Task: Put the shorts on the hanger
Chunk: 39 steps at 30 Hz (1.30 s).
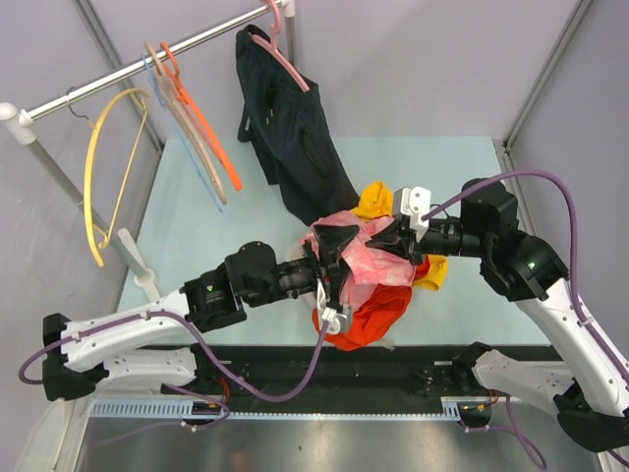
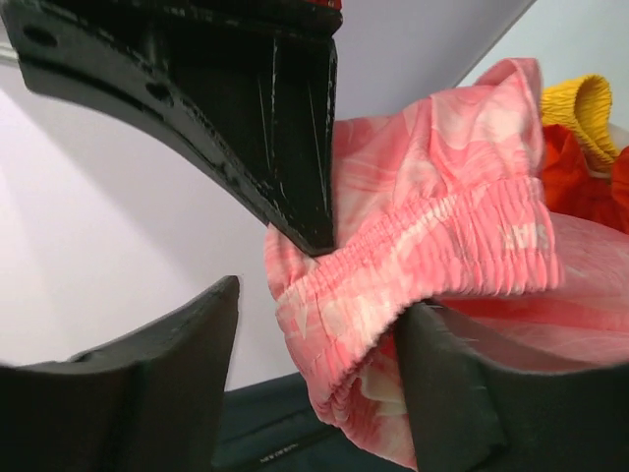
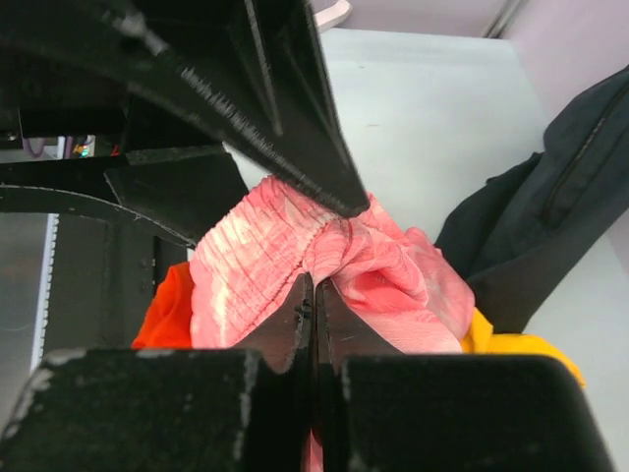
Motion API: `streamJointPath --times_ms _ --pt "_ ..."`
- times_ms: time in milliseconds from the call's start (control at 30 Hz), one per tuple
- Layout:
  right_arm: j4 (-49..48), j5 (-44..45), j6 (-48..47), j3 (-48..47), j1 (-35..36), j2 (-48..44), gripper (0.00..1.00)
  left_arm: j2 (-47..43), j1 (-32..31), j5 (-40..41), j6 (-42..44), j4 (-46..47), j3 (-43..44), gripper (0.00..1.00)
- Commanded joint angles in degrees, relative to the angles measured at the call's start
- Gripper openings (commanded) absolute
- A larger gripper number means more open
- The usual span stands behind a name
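Note:
The pink mottled shorts are bunched and lifted between my two grippers at the table's middle. My right gripper is shut on a fold of the shorts at the waistband; in the top view it comes in from the right. My left gripper is open, and the elastic waistband hangs between its fingers, against the right one. In the top view the left gripper is at the shorts' left side. The yellow hanger hangs on the rail at far left, away from both grippers.
An orange-red garment and a yellow garment lie under and beside the shorts on the table. A black garment hangs on a pink hanger. An orange hanger and pale hangers hang on the metal rail.

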<state>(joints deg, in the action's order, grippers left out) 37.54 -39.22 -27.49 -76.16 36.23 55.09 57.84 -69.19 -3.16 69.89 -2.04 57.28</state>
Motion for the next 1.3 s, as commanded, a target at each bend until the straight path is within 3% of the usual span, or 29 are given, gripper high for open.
streamJointPath --times_ms 0,167,200,267,333,400,467,500,633,833,1033,1133,1267 --pt "-0.5 -2.5 3.0 -1.8 0.9 0.7 0.0 -2.6 -0.6 0.6 5.5 8.8 -1.1 0.56" --pt "-2.2 -3.1 5.9 -1.8 0.8 2.7 0.0 -3.5 -0.8 -2.4 4.6 4.9 -0.4 0.27" --pt "-2.9 -3.1 6.3 -1.8 0.8 2.7 0.0 -3.5 -0.8 -2.5 3.8 4.3 -0.3 0.1" --pt "-3.5 -2.9 7.2 -1.8 0.8 2.9 0.0 -3.5 -0.7 -1.3 2.2 3.7 0.2 0.0" --pt "-3.9 -1.2 7.7 -1.8 0.8 2.9 0.02 -2.9 -0.7 -0.5 -1.7 1.6 2.2 0.0" --pt "-4.8 3.3 8.6 -1.8 0.4 2.7 0.16 -1.4 -0.3 1.3 -8.8 -0.5 5.5 0.0" --pt "-5.2 6.9 8.9 -1.8 -0.6 2.1 0.43 0.6 1.5 1.0 -14.6 -4.8 8.5 0.0" --pt "-5.4 10.1 9.5 -1.8 -2.2 1.7 0.61 1.1 2.4 0.4 -20.5 -6.0 10.9 0.0" --pt "-3.6 12.8 11.2 -1.7 -6.5 0.5 0.85 4.8 6.9 -0.5 -33.9 -12.4 15.6 0.0" --pt "0.3 12.8 7.8 -0.2 -7.0 -4.6 0.99 14.4 10.6 1.0 -50.4 -23.7 26.8 0.0" --pt "-1.5 10.5 5.9 3.7 -5.9 -7.5 1.0 26.6 15.1 -1.8 -64.3 -37.3 43.5 0.0" --pt "-4.8 14.3 6.6 5.6 -2.2 -6.9 1.0 27.2 15.4 -3.4 -67.0 -36.2 44.6 0.01" --pt "-11.7 28.3 4.3 8.2 5.2 -5.0 1.0 28.3 15.4 -3.4 -69.0 -36.8 46.0 0.01"
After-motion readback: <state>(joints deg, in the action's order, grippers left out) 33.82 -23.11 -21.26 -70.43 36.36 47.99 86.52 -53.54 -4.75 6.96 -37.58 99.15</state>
